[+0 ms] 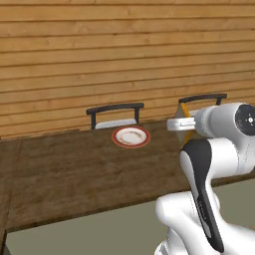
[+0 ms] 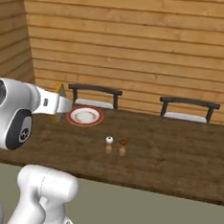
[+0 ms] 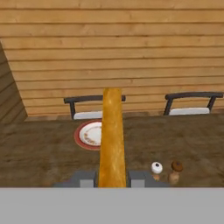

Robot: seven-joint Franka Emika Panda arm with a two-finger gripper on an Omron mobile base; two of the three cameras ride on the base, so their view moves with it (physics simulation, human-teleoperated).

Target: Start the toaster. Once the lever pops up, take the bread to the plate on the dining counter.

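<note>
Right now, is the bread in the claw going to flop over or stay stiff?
Probably stiff: the bread stands straight out on edge from the claw, with no sag or bend. It looks thin and likely light, pinched only at one end. It could crumble if squeezed harder, and may land tilted on the plate.

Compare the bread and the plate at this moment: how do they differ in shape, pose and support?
The bread is a flat tan slice seen edge-on, clamped in the gripper; the plate is round, red-rimmed with a cream centre. The bread is up in the air; the plate lies flat on the dining counter.
</note>
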